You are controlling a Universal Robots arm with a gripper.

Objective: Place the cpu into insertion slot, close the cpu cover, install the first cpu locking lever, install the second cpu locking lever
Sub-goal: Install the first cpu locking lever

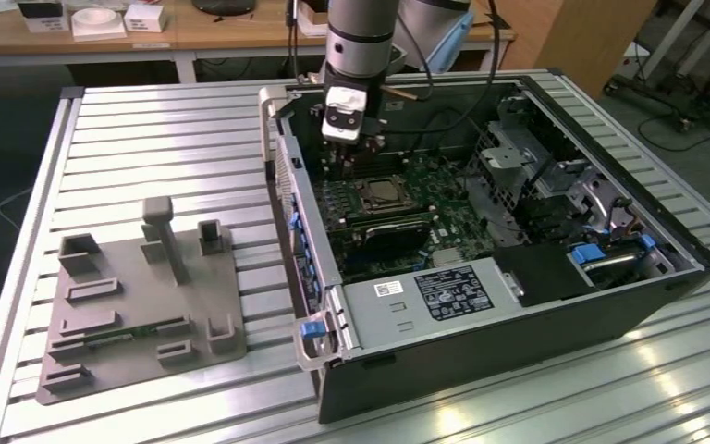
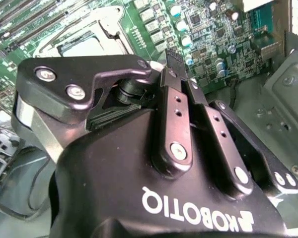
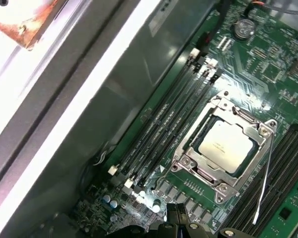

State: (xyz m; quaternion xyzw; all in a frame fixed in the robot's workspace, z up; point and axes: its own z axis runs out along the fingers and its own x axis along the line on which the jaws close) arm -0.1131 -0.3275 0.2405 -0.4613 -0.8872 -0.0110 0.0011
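Note:
The cpu (image 3: 224,144), a silvery square chip, lies flat in the insertion slot (image 3: 188,166) on the green board. The cpu cover (image 3: 248,130), a silvery frame, is folded down around the chip's edge. A thin wire locking lever (image 3: 264,171) runs along one side of the socket, and its free end reaches past the socket's corner. My gripper (image 2: 181,69) hovers above the board with its black fingers (image 2: 171,106) together and nothing between them. In the exterior view the gripper (image 1: 340,125) hangs inside the open case, behind the socket (image 1: 386,191).
Long black memory slots (image 3: 164,129) flank the socket. The case's metal wall (image 1: 284,185) rises on the exterior view's left. A silvery grey labelled box (image 1: 451,291) and drive cage (image 1: 540,176) fill the rest of the case. A grey fixture plate (image 1: 145,305) lies on the slatted table (image 1: 158,129).

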